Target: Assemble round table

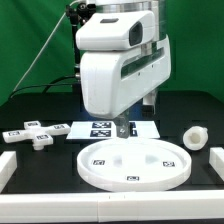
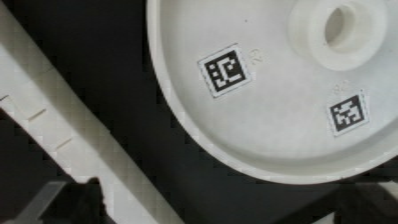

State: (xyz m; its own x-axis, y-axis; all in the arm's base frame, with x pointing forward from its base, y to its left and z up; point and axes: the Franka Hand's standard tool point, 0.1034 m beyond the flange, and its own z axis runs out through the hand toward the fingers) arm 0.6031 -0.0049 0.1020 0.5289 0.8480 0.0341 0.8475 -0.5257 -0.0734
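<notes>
The large rimmed round disc (image 1: pixel 136 162) lies flat at the front middle of the black table, with small square tags on its top. It fills much of the wrist view (image 2: pixel 267 90), where its centre hole (image 2: pixel 338 25) shows. My gripper (image 1: pixel 122 129) hangs well above the disc's near edge. In the wrist view the gripper (image 2: pixel 217 205) is open and empty, with dark table between the fingertips (image 2: pixel 63 200). The cross-shaped foot piece (image 1: pixel 35 136) lies at the exterior view's left. The short cylinder leg (image 1: pixel 194 136) lies at the exterior view's right.
The marker board (image 1: pixel 100 128) lies behind the disc, under the arm. White border rails stand at the table's left (image 1: pixel 6 165) and right (image 1: pixel 216 166). A straight white strip (image 2: pixel 54 115) runs slantwise beside the disc in the wrist view.
</notes>
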